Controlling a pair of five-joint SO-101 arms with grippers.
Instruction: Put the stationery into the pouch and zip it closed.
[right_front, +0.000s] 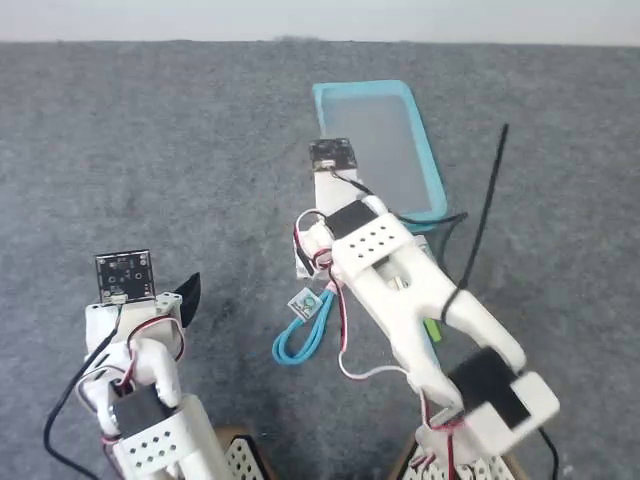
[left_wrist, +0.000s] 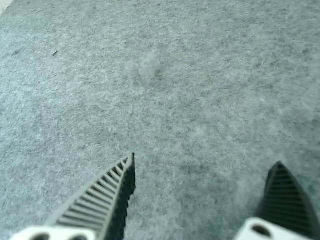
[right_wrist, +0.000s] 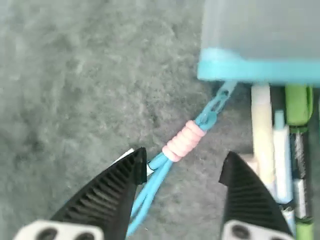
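The teal translucent plastic pouch (right_front: 378, 135), upper centre of frame, is judged limp and best pinched at its rim. The right gripper (right_wrist: 186, 156) and left gripper (left_wrist: 204, 161) are spread.

The teal-edged translucent pouch (right_front: 385, 130) lies flat; its blue cord (right_wrist: 155, 175) with pink beads (right_wrist: 181, 141) trails beside the pens (right_wrist: 262, 135).

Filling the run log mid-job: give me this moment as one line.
left gripper open over bare mat | right gripper open over blue cord of pouch | pens on mat beside pouch, not inside
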